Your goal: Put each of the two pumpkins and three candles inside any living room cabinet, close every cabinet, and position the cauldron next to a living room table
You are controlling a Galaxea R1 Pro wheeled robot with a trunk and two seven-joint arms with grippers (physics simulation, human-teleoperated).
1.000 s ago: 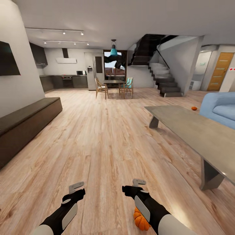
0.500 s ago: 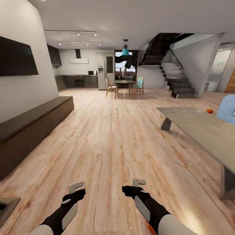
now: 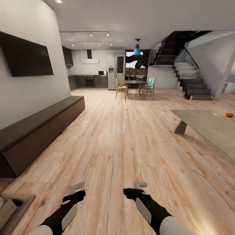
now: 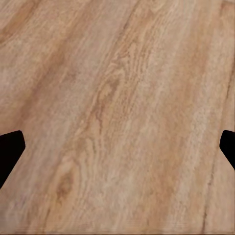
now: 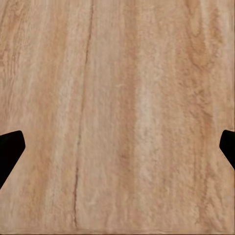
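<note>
The long, low dark-brown cabinet (image 3: 39, 130) runs along the left wall under a wall TV. The grey table (image 3: 209, 125) stands at the right, with one small orange pumpkin (image 3: 229, 115) on the floor just beyond its far edge. My left gripper (image 3: 76, 188) and right gripper (image 3: 140, 184) hang low over bare wood floor, far from both. Each is open and holds nothing. In the wrist views, the dark fingertips (image 4: 10, 149) (image 5: 10, 149) sit wide apart over floor planks. The candles and the cauldron are out of view.
At the lower left corner lies a dark-rimmed open box shape (image 3: 14, 205), perhaps a pulled-out drawer. Wide wood floor (image 3: 124, 140) stretches ahead to a dining set (image 3: 135, 87) and kitchen. A dark staircase (image 3: 192, 81) rises at the back right.
The camera has turned left, so cabinet and table slid rightward in the picture. The pumpkin by my right forearm and the blue sofa left the view. Both arms kept their pose.
</note>
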